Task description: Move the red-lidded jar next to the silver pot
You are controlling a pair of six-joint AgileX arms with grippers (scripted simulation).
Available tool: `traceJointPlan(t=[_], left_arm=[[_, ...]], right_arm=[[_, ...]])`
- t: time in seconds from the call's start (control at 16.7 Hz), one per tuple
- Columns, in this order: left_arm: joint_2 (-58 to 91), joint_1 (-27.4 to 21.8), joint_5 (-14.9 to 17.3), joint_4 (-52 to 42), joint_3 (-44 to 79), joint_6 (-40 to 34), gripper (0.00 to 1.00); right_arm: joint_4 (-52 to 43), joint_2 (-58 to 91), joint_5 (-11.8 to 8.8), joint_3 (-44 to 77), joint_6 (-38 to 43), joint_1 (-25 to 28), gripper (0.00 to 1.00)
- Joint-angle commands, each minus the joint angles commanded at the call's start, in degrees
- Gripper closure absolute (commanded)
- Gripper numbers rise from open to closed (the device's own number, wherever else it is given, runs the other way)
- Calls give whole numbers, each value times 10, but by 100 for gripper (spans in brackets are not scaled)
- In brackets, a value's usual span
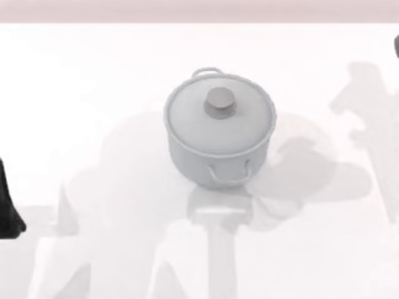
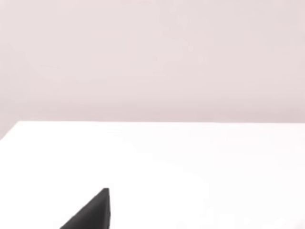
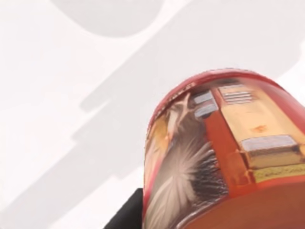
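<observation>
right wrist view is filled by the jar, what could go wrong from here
The red-lidded jar sits right up against the right wrist camera and does not show in the top view at all, so its height over the table cannot be checked; a release now could drop or tip it. The silver pot has a loop handle sticking out at its front, which the jar might knock on approach. The left arm is parked at the table's left edge.
</observation>
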Motion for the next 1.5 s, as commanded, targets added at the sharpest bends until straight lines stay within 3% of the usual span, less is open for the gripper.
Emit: traceJointPlan(t=[0.18,0.36,0.84,1.02,1.2,1.5], left_arm=[[0,0,0,0,0,0,0],[0,0,0,0,0,0,0],[0,0,0,0,0,0,0],[0,0,0,0,0,0,0],[0,0,0,0,0,0,0],[0,0,0,0,0,0,0]], right_arm=[[-1,9,0,6,18,6,100],[-2,36,0,24,90,26,100],[23,117,2,100,469,105,100],[31,142,3,117,577,132,100],[37,155,3,124,630,148,100],[37,154,2,123,637,147,100]])
